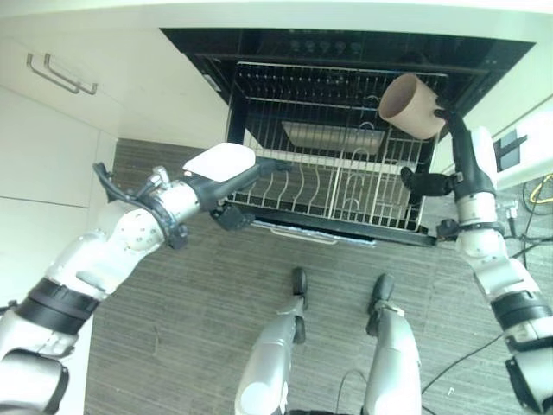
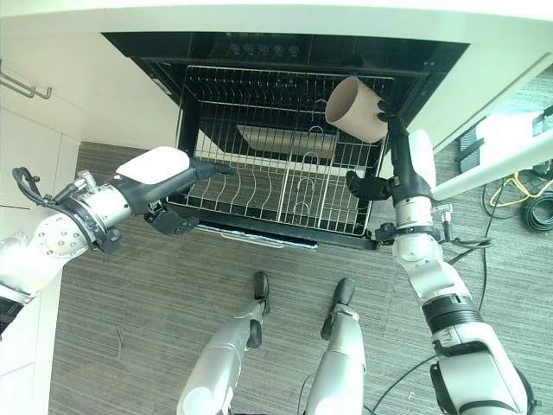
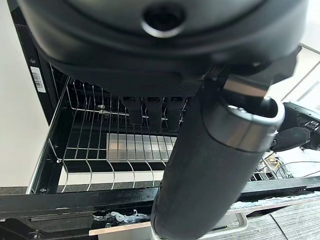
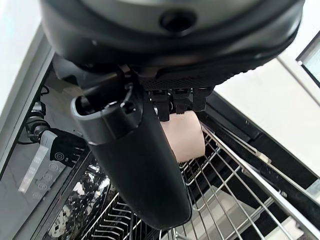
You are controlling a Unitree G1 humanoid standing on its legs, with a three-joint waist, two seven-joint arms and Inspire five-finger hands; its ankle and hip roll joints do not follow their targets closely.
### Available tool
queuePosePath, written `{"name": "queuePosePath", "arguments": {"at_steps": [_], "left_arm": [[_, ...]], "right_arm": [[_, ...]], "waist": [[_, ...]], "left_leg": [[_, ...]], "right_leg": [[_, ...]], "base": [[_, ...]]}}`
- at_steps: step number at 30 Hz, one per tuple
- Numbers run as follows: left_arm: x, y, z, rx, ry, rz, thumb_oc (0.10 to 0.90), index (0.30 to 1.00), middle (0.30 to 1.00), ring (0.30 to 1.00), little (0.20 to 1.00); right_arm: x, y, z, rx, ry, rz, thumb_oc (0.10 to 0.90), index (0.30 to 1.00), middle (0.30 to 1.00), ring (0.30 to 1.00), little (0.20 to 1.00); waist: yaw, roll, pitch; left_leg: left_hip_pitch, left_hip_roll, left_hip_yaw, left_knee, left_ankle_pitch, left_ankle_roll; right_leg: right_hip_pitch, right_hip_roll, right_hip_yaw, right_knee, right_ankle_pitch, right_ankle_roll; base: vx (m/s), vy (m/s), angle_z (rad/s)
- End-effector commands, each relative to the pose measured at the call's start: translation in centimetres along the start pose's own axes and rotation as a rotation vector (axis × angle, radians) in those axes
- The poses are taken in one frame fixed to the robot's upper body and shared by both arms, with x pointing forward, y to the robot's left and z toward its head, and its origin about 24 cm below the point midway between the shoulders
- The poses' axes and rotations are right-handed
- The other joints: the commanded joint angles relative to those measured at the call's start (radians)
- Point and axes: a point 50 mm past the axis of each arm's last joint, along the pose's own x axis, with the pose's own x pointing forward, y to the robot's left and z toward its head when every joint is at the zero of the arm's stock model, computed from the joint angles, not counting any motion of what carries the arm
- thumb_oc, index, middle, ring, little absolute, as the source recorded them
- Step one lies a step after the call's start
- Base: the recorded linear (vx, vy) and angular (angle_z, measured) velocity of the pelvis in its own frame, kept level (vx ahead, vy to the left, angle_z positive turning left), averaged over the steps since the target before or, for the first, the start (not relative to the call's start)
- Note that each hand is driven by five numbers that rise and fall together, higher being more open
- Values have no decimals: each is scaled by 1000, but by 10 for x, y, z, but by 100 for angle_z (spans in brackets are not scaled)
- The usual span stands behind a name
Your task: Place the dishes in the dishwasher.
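A tan cup (image 1: 413,105) hangs tilted over the back right corner of the pulled-out wire rack (image 1: 337,207), its mouth facing the dishwasher's inside. My right hand (image 1: 471,169) reaches up to it from the right. Its fingertips (image 2: 383,108) are hooked on the cup's side near the base, while the thumb (image 2: 359,184) stands apart below. In the right wrist view the cup (image 4: 189,140) sits just past the fingers. My left hand (image 1: 220,164) hovers at the rack's front left corner, fingers straight and holding nothing. Past its thumb (image 3: 210,165) lies the bare rack (image 3: 100,150).
The dishwasher (image 1: 346,43) stands open under a white counter, with its rack drawn out over the grey plank floor (image 1: 199,320). White cabinet fronts with a bar handle (image 1: 60,73) are on the left. Cables (image 2: 531,203) lie on the floor at the right.
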Motion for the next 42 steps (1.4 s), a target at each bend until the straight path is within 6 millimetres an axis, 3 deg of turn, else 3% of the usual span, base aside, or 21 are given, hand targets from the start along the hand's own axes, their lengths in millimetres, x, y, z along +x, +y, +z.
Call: {"name": "queuePosePath", "arguments": {"at_steps": [1,9,16,18,21,25,27,30,38,42], "left_arm": [[7,28,25,-13,-124,187,800,900,900,900,900],[1,17,19,-46,-87,190,800,900,900,900,900],[-24,-5,0,-126,26,264,800,900,900,900,900],[-35,-15,-7,-164,65,292,800,900,900,900,900],[-58,-42,-17,-259,145,386,800,900,900,900,900],[-73,-61,-20,-341,187,480,800,900,900,900,900],[-76,-63,-21,-382,200,511,800,900,900,900,900],[-92,-80,-29,-627,280,650,800,900,900,900,900],[-128,-117,-46,-772,536,715,800,900,900,900,900],[-156,-129,-60,-832,684,737,800,900,900,900,900]], "right_arm": [[27,-33,54,71,-279,-103,800,900,900,900,900],[12,-25,60,205,-345,-128,800,900,900,900,900],[-32,-19,60,388,-421,-216,800,900,900,900,900],[-46,-21,58,431,-435,-233,800,900,900,900,900],[-66,-20,58,506,-459,-252,800,900,900,900,900],[-75,-17,56,565,-437,-263,800,900,900,900,900],[-76,-17,55,580,-430,-260,800,900,900,900,900],[-81,-18,49,650,-367,-273,800,900,900,900,900],[-97,-31,28,758,-243,-359,800,900,900,900,900],[-111,-41,16,791,-182,-433,800,900,900,900,900]], "waist": [[-8,52,-13],[-20,50,-13],[-46,17,-16],[-43,7,-54],[-27,-17,-164],[-4,-44,-251],[0,-50,-266],[19,-78,-306],[31,-111,-342],[28,-119,-344]], "left_leg": [[-11,52,53,138,-191,-33],[36,58,63,138,-204,-30],[202,66,84,138,-247,-19],[237,67,87,138,-256,-17],[320,73,94,138,-275,-13],[376,71,85,138,-299,-3],[386,72,82,138,-304,-1],[411,71,67,138,-315,8],[407,47,65,138,-329,36],[398,13,55,138,-353,71]], "right_leg": [[71,0,-2,-124,-4,91],[117,7,-4,-124,-18,83],[269,19,-8,-124,-46,75],[305,18,-15,-124,-56,75],[397,19,-34,-124,-85,72],[465,30,-42,-124,-110,68],[478,33,-45,-124,-116,67],[515,49,-46,-124,-131,61],[518,31,-48,-124,-119,77],[522,17,-43,-124,-103,100]], "base": [[0,0,0],[2,3,-1],[35,-3,-3],[90,-56,-15],[140,-80,-15],[139,-72,-4],[45,-48,-5],[30,-27,-1],[-8,95,-4],[-33,165,5]]}}
